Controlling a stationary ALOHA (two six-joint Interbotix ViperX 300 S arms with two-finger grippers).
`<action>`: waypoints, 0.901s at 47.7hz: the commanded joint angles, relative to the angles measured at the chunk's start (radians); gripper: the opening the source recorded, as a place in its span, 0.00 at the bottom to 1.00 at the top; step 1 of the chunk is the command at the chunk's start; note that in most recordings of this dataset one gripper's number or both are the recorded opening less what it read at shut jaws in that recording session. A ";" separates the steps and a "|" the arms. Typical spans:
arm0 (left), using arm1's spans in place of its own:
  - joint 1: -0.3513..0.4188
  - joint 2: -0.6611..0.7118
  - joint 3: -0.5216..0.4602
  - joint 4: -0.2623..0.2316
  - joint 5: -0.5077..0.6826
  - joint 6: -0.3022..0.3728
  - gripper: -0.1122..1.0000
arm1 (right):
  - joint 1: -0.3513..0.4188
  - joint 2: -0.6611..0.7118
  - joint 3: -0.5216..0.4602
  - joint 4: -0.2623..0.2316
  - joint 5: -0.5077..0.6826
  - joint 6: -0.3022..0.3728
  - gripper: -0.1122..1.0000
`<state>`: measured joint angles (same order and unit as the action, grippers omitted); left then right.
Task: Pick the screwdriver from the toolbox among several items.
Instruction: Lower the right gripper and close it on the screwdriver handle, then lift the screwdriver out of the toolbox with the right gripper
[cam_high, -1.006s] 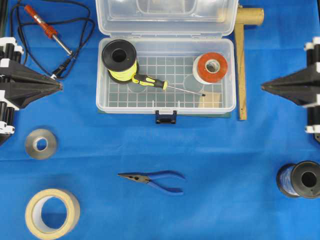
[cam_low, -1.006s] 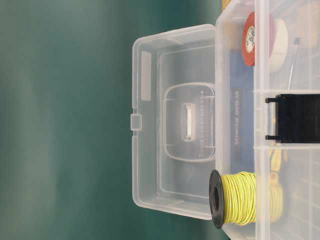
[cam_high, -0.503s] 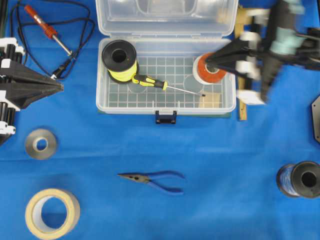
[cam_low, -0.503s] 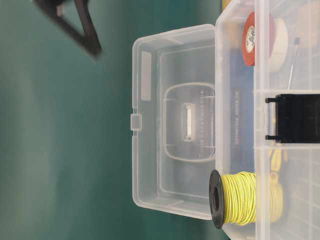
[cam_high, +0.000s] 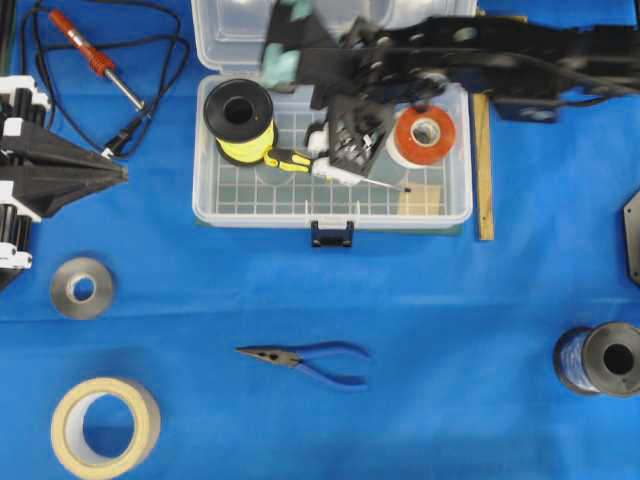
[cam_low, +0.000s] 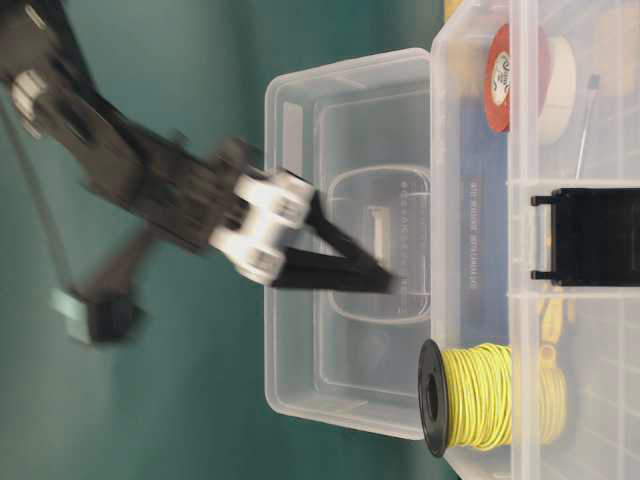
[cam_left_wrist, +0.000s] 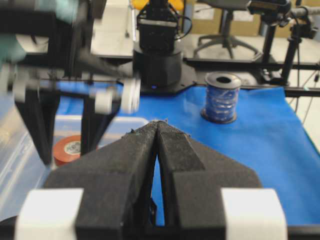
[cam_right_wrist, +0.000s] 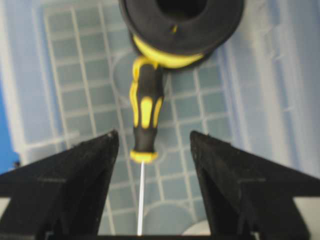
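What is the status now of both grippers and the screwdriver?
Right gripper open, straddling screwdriver, not gripping. Left gripper shut, parked. Screwdriver flat in toolbox, handle against wire spool.

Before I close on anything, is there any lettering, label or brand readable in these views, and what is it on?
Nothing can be quoted with confidence.
Embossed lines on the toolbox wall and on the toolbox lid, table-level view: too small and faint to read.
Small dark print on the core of the red-orange tape roll, also at its face: blurred.
Screwdriver handle: no lettering visible.
Yellow wire spool: no label visible.
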<state>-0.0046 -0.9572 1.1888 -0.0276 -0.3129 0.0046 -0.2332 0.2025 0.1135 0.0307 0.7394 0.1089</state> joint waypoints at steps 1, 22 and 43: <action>0.002 0.006 -0.008 -0.002 -0.002 -0.002 0.10 | -0.002 0.040 -0.049 -0.002 0.005 0.003 0.67; 0.011 0.003 0.002 -0.003 0.014 -0.008 0.10 | -0.002 0.218 -0.066 0.011 -0.077 0.005 0.67; 0.011 -0.003 0.002 -0.003 0.023 -0.011 0.10 | 0.011 0.184 -0.066 0.021 -0.025 0.000 0.33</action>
<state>0.0046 -0.9649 1.2026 -0.0291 -0.2853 -0.0046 -0.2255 0.4433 0.0675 0.0460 0.6964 0.1058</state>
